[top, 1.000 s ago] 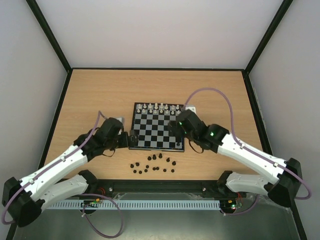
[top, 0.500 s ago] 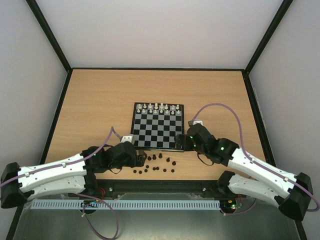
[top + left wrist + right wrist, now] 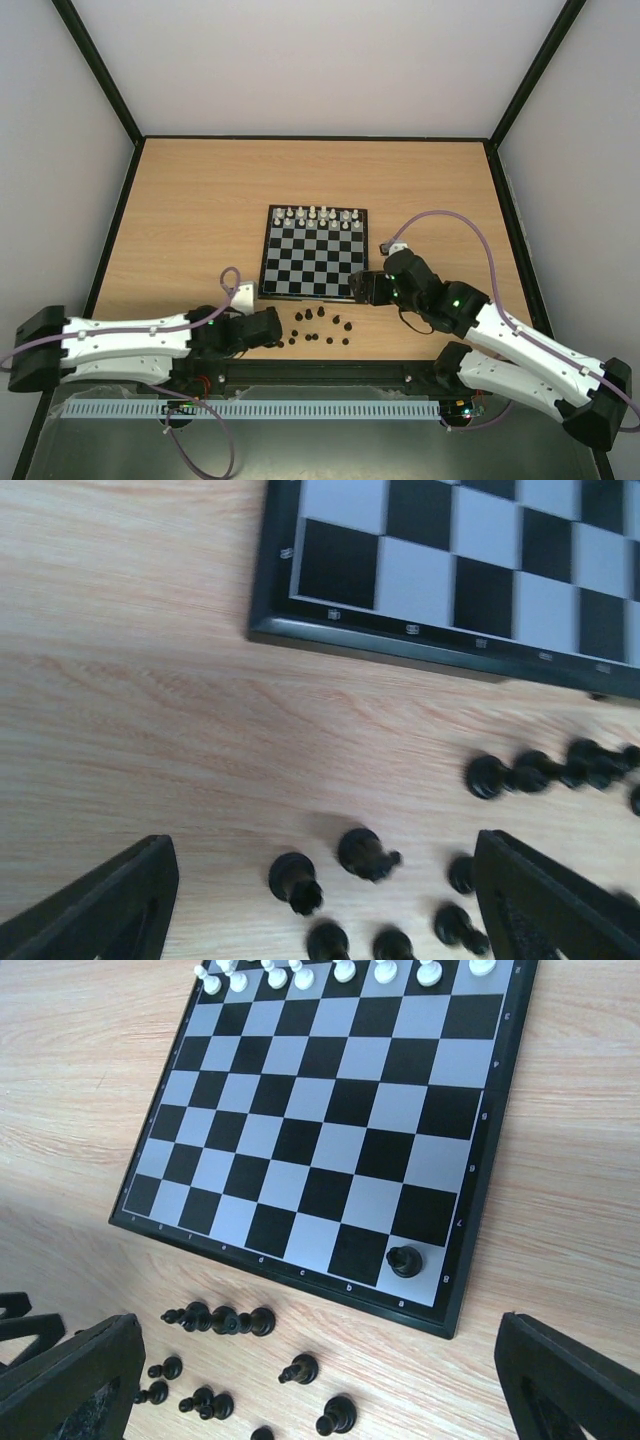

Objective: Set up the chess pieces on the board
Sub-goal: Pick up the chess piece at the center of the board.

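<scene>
The tiny black chess pieces point(image 3: 318, 328) lie scattered on the light wooden table point(image 3: 200, 200) just below the small black-and-grey checkered board point(image 3: 312, 262), at the centre of the top view. One black piece point(image 3: 405, 1260) stands on the board's lower-right corner square. Small white pieces point(image 3: 318, 214) line its top edge. The left gripper point(image 3: 325, 852) hovers above the scatter, fingers wide apart. The right gripper point(image 3: 320, 1328), equally spread, hangs by that corner.

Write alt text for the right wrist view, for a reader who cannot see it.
A single black chess piece stands on the near right corner square of the board, with white pieces lined along its far edge. More black pieces sit scattered on the wooden table in front, between the right gripper's open fingers.
</scene>
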Available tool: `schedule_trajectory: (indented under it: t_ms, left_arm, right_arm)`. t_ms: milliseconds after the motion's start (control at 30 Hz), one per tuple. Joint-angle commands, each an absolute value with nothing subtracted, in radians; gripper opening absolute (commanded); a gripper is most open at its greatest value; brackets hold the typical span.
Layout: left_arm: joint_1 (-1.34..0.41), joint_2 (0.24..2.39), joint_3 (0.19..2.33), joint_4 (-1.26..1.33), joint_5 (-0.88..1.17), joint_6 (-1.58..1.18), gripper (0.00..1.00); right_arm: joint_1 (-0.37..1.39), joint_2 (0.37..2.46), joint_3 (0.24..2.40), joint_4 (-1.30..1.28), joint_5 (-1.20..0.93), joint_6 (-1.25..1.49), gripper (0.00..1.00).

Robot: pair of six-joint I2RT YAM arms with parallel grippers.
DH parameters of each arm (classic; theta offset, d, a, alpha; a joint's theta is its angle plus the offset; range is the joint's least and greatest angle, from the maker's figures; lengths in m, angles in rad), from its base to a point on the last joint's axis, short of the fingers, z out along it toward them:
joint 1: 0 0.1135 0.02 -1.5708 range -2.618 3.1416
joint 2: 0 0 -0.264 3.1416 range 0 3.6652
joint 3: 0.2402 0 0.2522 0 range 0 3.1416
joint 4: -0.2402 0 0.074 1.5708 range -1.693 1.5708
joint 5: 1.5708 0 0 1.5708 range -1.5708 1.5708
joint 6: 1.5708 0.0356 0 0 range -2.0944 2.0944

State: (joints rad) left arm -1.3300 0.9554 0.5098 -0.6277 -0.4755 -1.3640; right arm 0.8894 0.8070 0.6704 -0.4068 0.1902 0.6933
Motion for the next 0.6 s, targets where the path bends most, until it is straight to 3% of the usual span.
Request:
schedule_trajectory:
  t_ms: [0, 167, 567]
  left_arm:
    - [-1.342, 1.063, 0.494, -0.62, -0.523, -1.432, 0.77]
    - [-1.343, 1.049, 0.441, -0.556, -0.502, -1.444, 0.56]
    - [-1.344, 1.143, 0.442, -0.51, -0.467, -1.418, 0.5]
  right_arm:
    - [0.887, 0.82, 0.692, -0.439, 0.163, 0.669, 0.96]
    - [0.887, 0.821, 0.687, -0.436, 0.152, 0.663, 0.94]
    - [0.888, 0.82, 0.672, -0.427, 0.153, 0.663, 0.93]
